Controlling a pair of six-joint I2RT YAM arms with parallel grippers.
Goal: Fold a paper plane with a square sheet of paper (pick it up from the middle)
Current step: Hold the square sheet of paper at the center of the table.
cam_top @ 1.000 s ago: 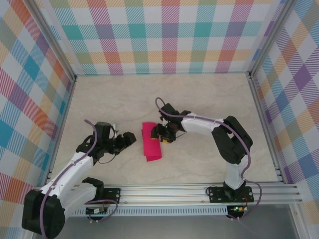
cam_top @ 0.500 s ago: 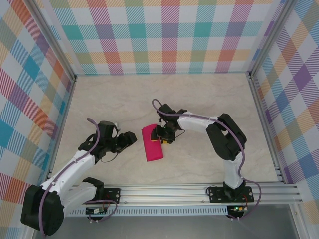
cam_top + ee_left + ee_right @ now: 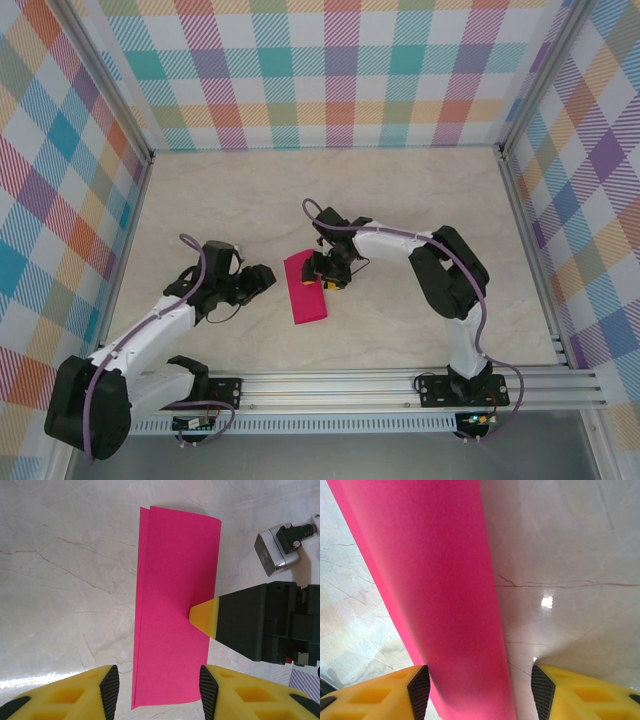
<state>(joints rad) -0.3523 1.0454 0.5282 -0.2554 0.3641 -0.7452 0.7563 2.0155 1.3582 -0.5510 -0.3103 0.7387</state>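
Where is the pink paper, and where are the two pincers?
paper (image 3: 306,290), top view, middle of the strip.
left pincer (image 3: 158,676), left wrist view, midway between fingertips.
right pincer (image 3: 480,676), right wrist view, midway between fingertips.

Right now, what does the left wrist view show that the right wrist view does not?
Left wrist view: the whole outline of the folded magenta-pink paper sheet, the right pincer touching its long edge, the left pincer open at its near end. Right wrist view: the sheet running between the right pincer's open fingers, cropped. Both: pink paper lying on the pale marbled table.
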